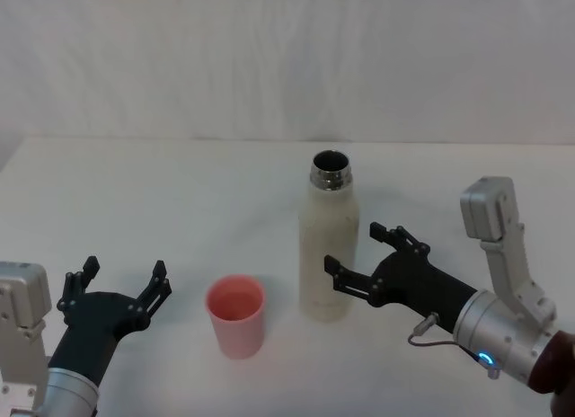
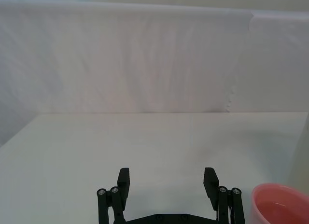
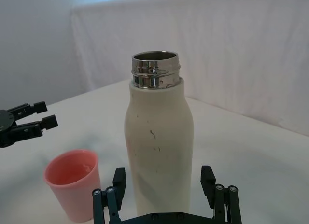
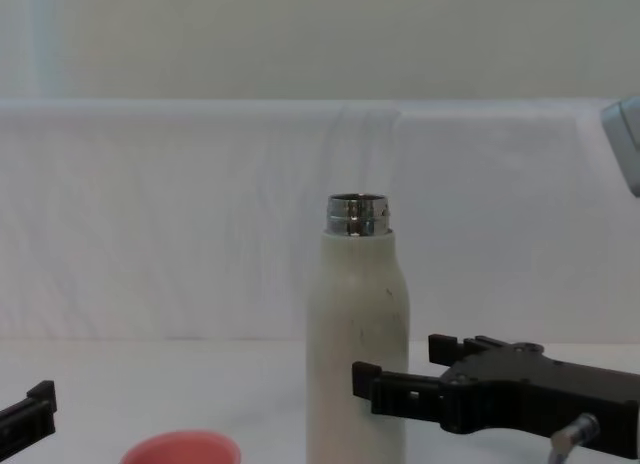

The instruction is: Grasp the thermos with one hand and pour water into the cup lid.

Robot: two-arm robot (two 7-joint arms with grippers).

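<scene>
The cream-white thermos (image 1: 329, 246) stands upright and uncapped on the white table, its steel neck (image 3: 155, 69) open at the top. To its left stands the salmon-pink cup lid (image 1: 236, 314), upright and a short gap away. My right gripper (image 1: 354, 249) is open at the thermos's right side, level with its lower body. In the right wrist view the fingers (image 3: 207, 178) flank the thermos (image 3: 159, 137) without touching it. Left of the cup lid (image 2: 282, 204), my left gripper (image 1: 125, 271) hovers open with nothing in it.
The white table (image 1: 180, 192) reaches back to a white draped backdrop (image 1: 287, 66). Bare tabletop lies behind and to the left of the thermos (image 4: 357, 324) and cup lid (image 4: 182, 449).
</scene>
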